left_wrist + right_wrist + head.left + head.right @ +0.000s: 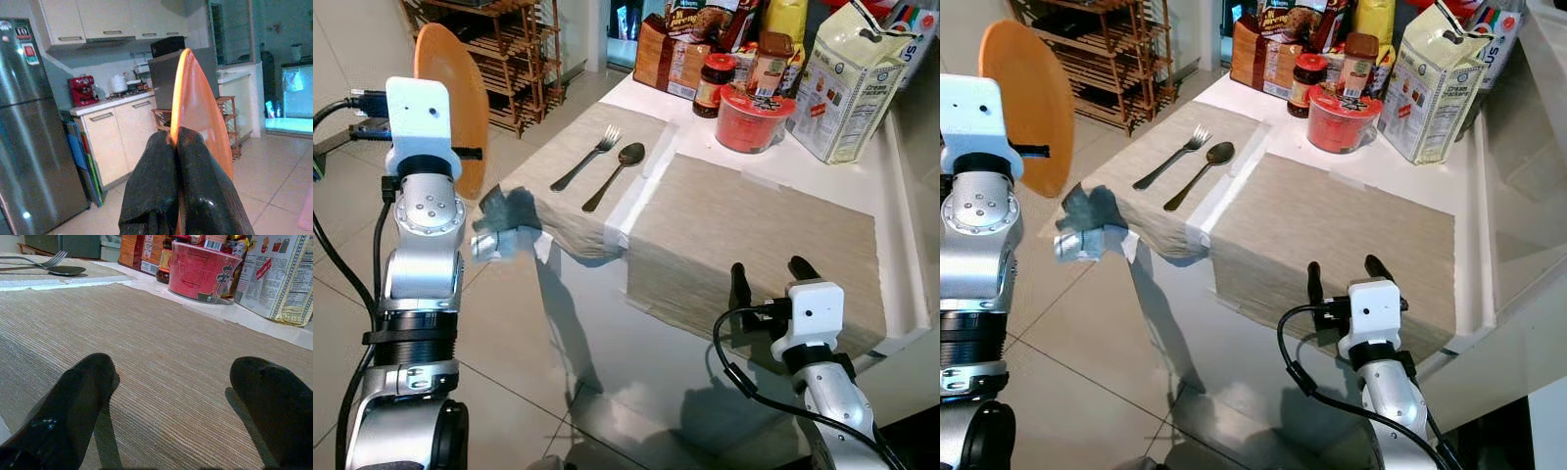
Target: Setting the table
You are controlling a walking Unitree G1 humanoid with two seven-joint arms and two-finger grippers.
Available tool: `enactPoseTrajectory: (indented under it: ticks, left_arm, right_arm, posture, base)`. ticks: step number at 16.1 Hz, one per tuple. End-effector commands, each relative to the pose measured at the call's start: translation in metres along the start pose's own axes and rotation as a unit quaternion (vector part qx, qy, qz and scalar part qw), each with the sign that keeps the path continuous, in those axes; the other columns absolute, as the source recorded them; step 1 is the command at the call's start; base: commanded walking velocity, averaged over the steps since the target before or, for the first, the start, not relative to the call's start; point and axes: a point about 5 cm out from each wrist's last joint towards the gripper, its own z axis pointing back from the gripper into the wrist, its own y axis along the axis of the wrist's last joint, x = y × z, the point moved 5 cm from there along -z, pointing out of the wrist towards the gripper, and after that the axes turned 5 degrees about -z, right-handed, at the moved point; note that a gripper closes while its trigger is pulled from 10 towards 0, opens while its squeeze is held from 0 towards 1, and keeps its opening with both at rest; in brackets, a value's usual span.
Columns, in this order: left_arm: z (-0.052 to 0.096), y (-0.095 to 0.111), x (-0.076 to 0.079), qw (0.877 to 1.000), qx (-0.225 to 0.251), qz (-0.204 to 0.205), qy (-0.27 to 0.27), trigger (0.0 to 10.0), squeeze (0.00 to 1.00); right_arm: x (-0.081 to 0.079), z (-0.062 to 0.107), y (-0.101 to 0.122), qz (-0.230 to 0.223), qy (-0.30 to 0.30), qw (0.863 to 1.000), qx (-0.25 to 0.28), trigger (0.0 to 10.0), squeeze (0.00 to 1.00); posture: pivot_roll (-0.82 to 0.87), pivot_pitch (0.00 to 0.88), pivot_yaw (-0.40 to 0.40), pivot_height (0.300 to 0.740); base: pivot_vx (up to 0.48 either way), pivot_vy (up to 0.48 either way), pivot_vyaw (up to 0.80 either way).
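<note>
Here: white bench [607, 323] carrying two woven beige placemats side by side. Near placemat [754, 245] bare; far placemat [587, 186] droops over the bench's left edge. Groceries crowd the back: flour bag [852, 83], red noodle cup [754, 119], jars, boxes. Orange plate [455, 98] held on edge, well left of the bench over the tiled floor, left gripper [177, 147] clamped tight on its rim. Right gripper [773, 279] low over the near placemat's front edge, fingers spread wide, holding nothing. Fork [587, 157] and spoon [615, 176] lie parallel, just beside each other, on the far placemat.
</note>
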Motion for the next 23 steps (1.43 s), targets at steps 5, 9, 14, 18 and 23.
enactPoseTrajectory:
  ticks: [5, 9, 14, 18, 23]
  left_arm:
    - [-0.001, 0.018, 0.001, 0.999, 0.033, 0.04, -0.007, 0.0, 0.0]
    - [-0.001, 0.017, 0.003, 0.998, 0.032, 0.045, -0.013, 0.0, 0.0]
    - [0.001, 0.024, 0.017, 0.997, 0.048, 0.046, -0.047, 0.0, 0.0]
    - [0.007, 0.024, 0.038, 0.99, 0.049, 0.085, -0.101, 0.0, 0.0]
    - [0.013, 0.027, 0.047, 0.985, 0.057, 0.102, -0.125, 0.0, 0.0]
  right_arm:
    - [0.002, 0.004, -0.017, 0.004, 0.001, 0.999, -0.037, 10.0, 0.0]
    - [0.003, 0.004, -0.017, 0.005, 0.001, 0.999, -0.038, 10.0, 0.0]
    - [0.002, 0.004, -0.017, 0.005, 0.002, 0.999, -0.039, 10.0, 0.0]
    - [0.002, 0.002, -0.017, 0.005, 0.001, 0.999, -0.037, 10.0, 0.0]
    - [0.004, 0.002, -0.016, 0.006, -0.001, 0.999, -0.034, 10.0, 0.0]
  posture:
    - [-0.04, 0.0, -0.04, 0.74]
    - [-0.04, 0.0, -0.041, 0.74]
    - [-0.04, 0.0, -0.042, 0.74]
    - [-0.04, 0.0, -0.039, 0.74]
    - [-0.04, 0.0, -0.04, 0.74]
  base:
    - [-0.407, 0.0, 0.0]
    - [-0.433, 0.0, 0.0]
    - [-0.063, 0.0, 0.0]
    - [0.0, -0.202, 0.0]
    - [0.0, -0.459, 0.0]
